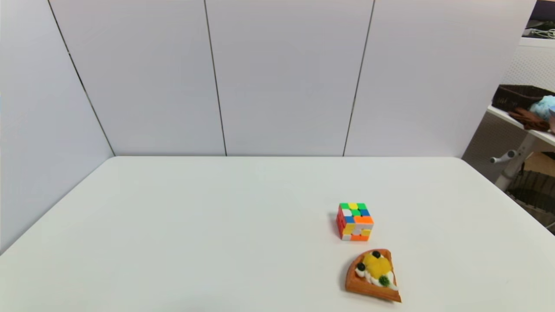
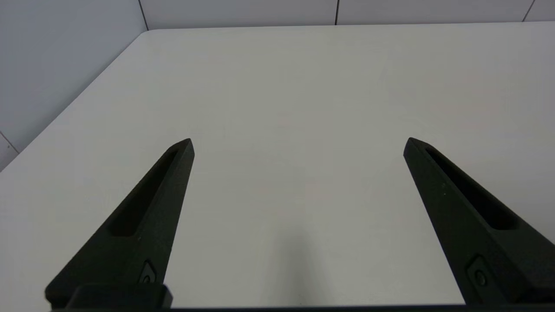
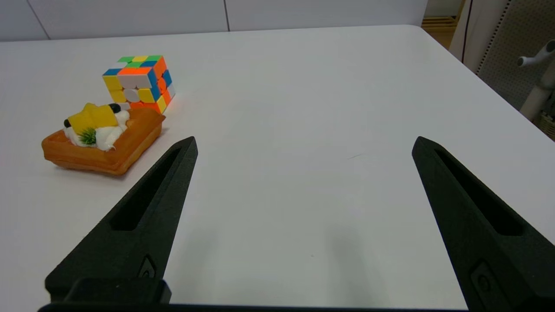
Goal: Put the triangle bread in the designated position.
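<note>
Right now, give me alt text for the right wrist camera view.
The open right pincer hovers over a white table, holding nothing. Off to one side lies a wedge pastry, with a colourful puzzle cube just behind it.

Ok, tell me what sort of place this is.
Probably a robot test bench in a lab or workshop: a white table screened by plain white panels, holding only toy props, the triangle bread and a puzzle cube, with a cluttered shelf beyond.
</note>
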Available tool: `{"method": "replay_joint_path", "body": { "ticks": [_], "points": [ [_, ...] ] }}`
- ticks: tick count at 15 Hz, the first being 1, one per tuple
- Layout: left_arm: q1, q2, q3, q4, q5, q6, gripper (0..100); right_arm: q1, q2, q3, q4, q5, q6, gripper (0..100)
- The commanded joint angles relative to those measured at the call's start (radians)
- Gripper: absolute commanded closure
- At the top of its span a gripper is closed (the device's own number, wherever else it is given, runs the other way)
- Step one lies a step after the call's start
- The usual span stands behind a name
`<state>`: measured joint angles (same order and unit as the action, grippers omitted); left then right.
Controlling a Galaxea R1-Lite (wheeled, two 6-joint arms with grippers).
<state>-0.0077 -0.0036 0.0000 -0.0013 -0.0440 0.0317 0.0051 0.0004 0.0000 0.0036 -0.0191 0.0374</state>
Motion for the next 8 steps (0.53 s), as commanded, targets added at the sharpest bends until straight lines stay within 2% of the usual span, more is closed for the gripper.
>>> {"method": "replay_joint_path", "body": {
  "ticks": [1, 8],
  "points": [
    [0.0, 0.002, 0.0, 0.0, 0.0, 0.001, 0, 0.001, 0.001, 0.0, 0.001, -0.001, 0.002, 0],
    [0.0, 0.002, 0.0, 0.0, 0.0, 0.002, 0, 0.001, 0.001, 0.0, -0.001, -0.001, 0.004, 0]
  ]
}}
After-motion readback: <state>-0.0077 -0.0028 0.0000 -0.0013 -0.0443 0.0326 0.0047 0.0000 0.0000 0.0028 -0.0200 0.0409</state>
